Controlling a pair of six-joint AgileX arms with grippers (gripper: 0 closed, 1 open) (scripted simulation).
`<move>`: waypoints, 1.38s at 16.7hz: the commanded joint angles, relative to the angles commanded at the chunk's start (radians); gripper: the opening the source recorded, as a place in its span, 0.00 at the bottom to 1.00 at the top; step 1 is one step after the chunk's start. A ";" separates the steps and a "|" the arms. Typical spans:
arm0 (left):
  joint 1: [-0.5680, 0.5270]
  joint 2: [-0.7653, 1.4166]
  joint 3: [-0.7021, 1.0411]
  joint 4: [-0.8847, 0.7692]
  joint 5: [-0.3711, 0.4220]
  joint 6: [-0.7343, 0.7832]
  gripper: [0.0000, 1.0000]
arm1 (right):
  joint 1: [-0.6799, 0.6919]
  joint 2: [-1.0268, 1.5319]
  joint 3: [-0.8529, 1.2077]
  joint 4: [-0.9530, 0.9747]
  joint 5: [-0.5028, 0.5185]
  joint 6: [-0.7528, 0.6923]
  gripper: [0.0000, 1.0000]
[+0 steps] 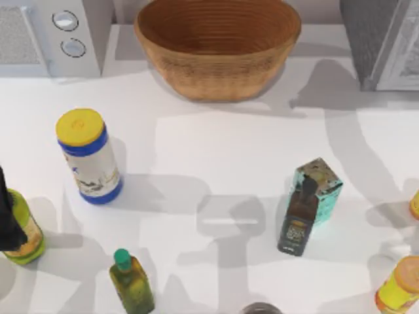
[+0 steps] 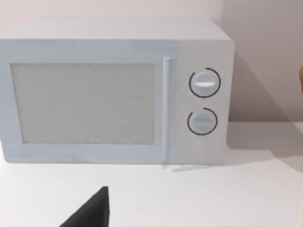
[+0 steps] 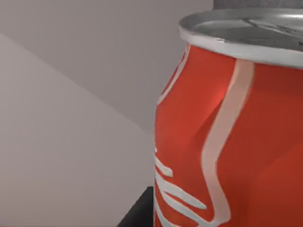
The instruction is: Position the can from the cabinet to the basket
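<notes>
You have the large round tan wicker basket point(image 1: 218, 49) at the far middle of the white table point(image 1: 216, 163), with the grey box-like cabinet with its paler white-framed door point(image 1: 386, 42) at the far right corner and the pale microwave-like appliance with two round knobs point(image 2: 116, 92) at the far left. Between them and the near edge stand a white canister with a yellow lid and blue bands point(image 1: 88, 155), a dark bottle leaning against a teal carton point(image 1: 308, 206), and a small green bottle point(image 1: 132, 282). The small red soda can with white lettering and a silver top point(image 3: 232, 127) sits right up against your right wrist camera, held up in that arm's jaws, pale walls behind it; those jaws are closed on it. Your left arm looks idle, facing the appliance, a dark finger tip point(image 2: 90, 213) at the frame's edge. Before you travel, make sure the grip is square around the can's middle, keep it upright, and lower it well inside the basket's rim, I judge.
</notes>
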 joint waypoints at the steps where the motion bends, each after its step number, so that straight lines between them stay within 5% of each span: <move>1: 0.000 0.000 0.000 0.000 0.000 0.000 1.00 | 0.027 0.095 0.074 0.021 0.029 0.001 0.00; 11: 0.000 0.000 0.000 0.000 0.000 0.000 1.00 | 0.241 0.838 0.652 0.183 0.251 0.008 0.00; 23: 0.000 0.000 0.000 0.000 0.000 0.000 1.00 | 0.267 0.977 0.758 0.204 0.280 0.011 0.00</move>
